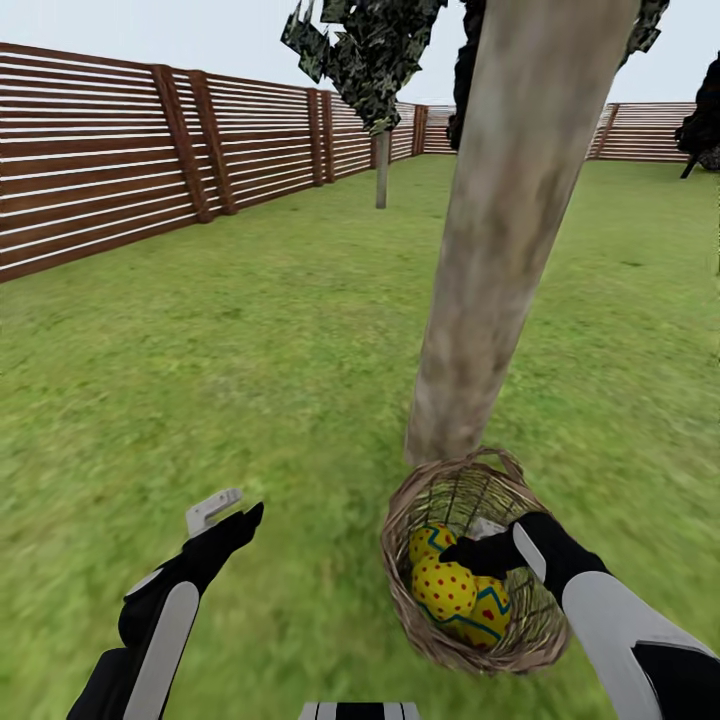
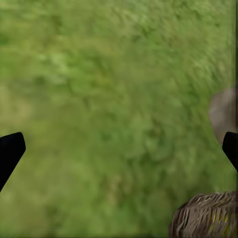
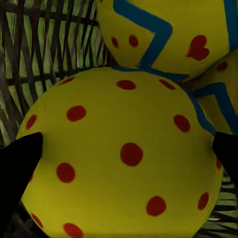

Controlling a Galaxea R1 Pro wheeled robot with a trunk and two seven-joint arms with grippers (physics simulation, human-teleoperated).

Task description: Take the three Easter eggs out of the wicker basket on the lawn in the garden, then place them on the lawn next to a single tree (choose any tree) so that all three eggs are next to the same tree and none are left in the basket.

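Now our right gripper (image 3: 124, 153), wide around the top egg (image 1: 443, 587) in the basket (image 1: 400, 540) at the trunk's 6 o'clock, could slip off; left gripper (image 2: 119, 148) wide, idle.

Left pincer (image 1: 236, 512) spread and extended; right pincer (image 1: 462, 552) spread, reaching down.

You get flat, even daylight under a pale grey sky (image 1: 230, 35); no cast shadows or glare; the mottled green grass lawn (image 1: 200, 330) smears soft in every view; the yellow red-dotted egg (image 3: 124, 163) renders sharp up close.
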